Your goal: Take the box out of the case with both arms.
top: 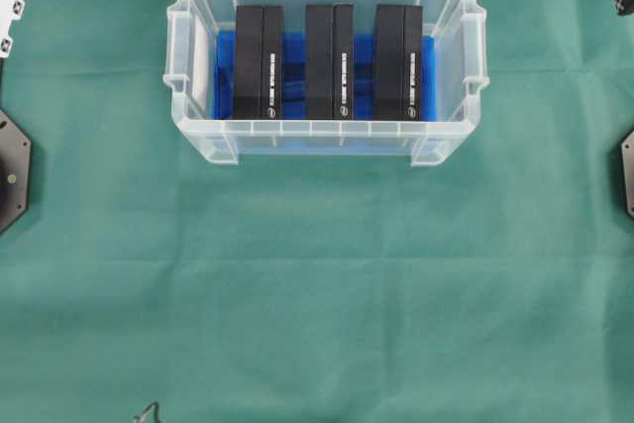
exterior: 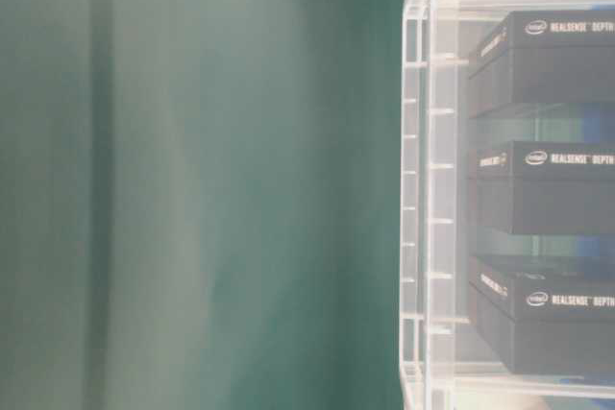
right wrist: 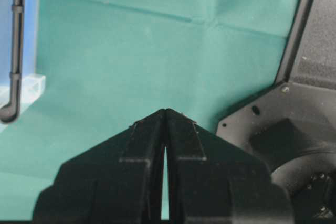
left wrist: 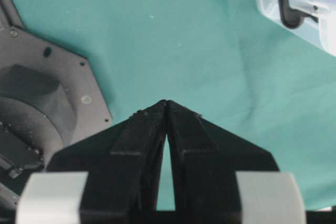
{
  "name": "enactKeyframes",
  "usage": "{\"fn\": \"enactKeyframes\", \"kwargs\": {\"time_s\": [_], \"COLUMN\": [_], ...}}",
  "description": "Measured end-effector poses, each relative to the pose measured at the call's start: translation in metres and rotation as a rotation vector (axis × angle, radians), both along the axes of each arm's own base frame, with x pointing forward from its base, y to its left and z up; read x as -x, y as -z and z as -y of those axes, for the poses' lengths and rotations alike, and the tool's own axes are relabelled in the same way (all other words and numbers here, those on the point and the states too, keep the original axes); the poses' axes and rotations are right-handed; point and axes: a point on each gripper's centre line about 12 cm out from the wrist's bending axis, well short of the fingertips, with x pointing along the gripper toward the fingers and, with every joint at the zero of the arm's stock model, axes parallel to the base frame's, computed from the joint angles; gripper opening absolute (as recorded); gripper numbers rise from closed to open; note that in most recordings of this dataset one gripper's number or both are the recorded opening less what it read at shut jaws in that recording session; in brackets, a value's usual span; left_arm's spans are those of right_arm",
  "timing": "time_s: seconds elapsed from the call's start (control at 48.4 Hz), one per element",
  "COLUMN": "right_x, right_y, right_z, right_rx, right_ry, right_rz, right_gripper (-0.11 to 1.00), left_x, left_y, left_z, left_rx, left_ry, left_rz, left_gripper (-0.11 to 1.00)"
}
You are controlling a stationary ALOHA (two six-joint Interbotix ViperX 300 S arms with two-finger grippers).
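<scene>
Three black boxes [top: 328, 60] were stood on edge, side by side, inside the clear case [top: 198, 136] on the green table [top: 317, 284]. They were judged stiff, light and smooth-sided, best pinched at the two ends. The left gripper [left wrist: 167, 103] and right gripper [right wrist: 166, 112] were seen beside the case, jaws pressed together, empty. Box depth was hidden; the table-level view was blurred.
</scene>
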Motion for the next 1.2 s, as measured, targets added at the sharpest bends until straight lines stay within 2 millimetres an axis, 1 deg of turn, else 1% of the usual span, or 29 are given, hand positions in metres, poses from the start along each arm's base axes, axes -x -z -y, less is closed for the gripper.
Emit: {"fn": "enactKeyframes", "kwargs": {"time_s": [0.103,0.124,0.165,0.248,0.33,0.392,0.434,0.475,0.516,0.558,0.867,1.094,1.198], "right_x": [0.0001,0.0001,0.0,0.0003,0.0002,0.0004,0.0007,0.0005,0.0001,0.0003,-0.0013,0.0017,0.0013], "right_y": [-0.0003,-0.0003,-0.0004,-0.0007,-0.0004,-0.0005,0.0,0.0003,0.0001,0.0007,0.0006,0.0006,0.0013], "right_z": [-0.0001,-0.0001,0.0,0.0,0.0005,0.0008,0.0006,0.001,0.0012,0.0009,0.002,0.0003,0.0005], "right_rx": [0.002,0.002,0.003,0.005,0.006,0.008,0.006,0.007,0.007,0.004,0.007,-0.004,-0.007], "right_ry": [-0.005,-0.003,-0.003,-0.002,0.003,0.007,0.008,0.009,0.009,0.009,0.044,0.05,0.053], "right_rz": [0.002,0.002,0.003,0.004,0.002,0.001,-0.001,-0.003,-0.003,-0.005,0.013,-0.005,-0.008], "right_gripper": [0.01,0.02,0.07,0.27,0.52,0.71,0.83,0.91,0.95,0.97,0.96,0.96,0.96], "left_x": [0.001,0.0015,0.002,0.003,0.0028,0.003,0.0028,0.0027,0.0023,0.0023,0.0018,0.0092,0.0048], "left_y": [-0.0005,-0.0003,0.0,0.0005,0.0008,0.001,0.001,0.0013,0.0015,0.0016,0.0018,-0.006,-0.0028], "left_z": [-0.0001,-0.0002,-0.0003,-0.0001,-0.0001,0.0008,0.0012,0.0011,0.0006,0.001,0.0002,0.0036,0.0018], "left_rx": [-0.001,-0.001,-0.001,0.0,0.004,0.013,0.015,0.018,0.02,0.024,0.027,0.011,0.027], "left_ry": [0.0,-0.002,-0.003,-0.008,-0.01,-0.013,-0.014,-0.023,-0.032,-0.045,-0.074,-0.091,-0.124], "left_rz": [0.001,0.001,0.001,0.0,-0.001,-0.003,-0.002,-0.003,-0.002,-0.002,0.007,0.059,0.048], "left_gripper": [0.03,0.06,0.14,0.37,0.63,0.8,0.87,0.91,0.92,0.92,0.92,0.92,0.92]}}
